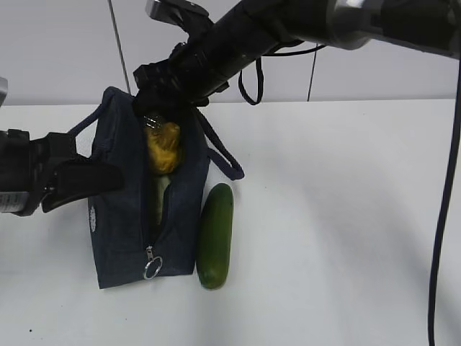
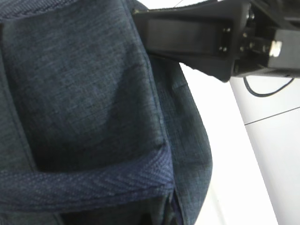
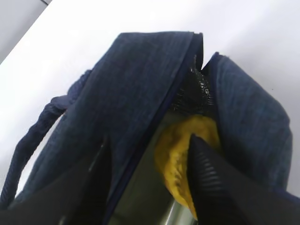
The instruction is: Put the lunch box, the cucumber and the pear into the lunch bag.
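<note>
The navy lunch bag [image 1: 122,216] lies on the white table with its zipper open. The yellow pear [image 1: 164,148] sits in the far end of the opening, and the lunch box's pale lid [image 1: 160,198] shows in the slit below it. The cucumber [image 1: 215,236] lies on the table against the bag's right side. My right gripper [image 1: 155,115] hangs over the bag's far end. In the right wrist view it [image 3: 150,183] is open, one finger outside the bag wall [image 3: 140,79], the other against the pear [image 3: 176,154], above the lid [image 3: 140,197]. My left gripper [image 1: 108,176] pinches the bag's left side [image 2: 84,93].
The zipper's metal ring pull [image 1: 152,268] hangs at the bag's near end. A loop handle [image 1: 223,162] lies on the table right of the bag. The right arm [image 1: 302,21] crosses overhead from the upper right. A cable [image 1: 443,216] hangs down the right edge.
</note>
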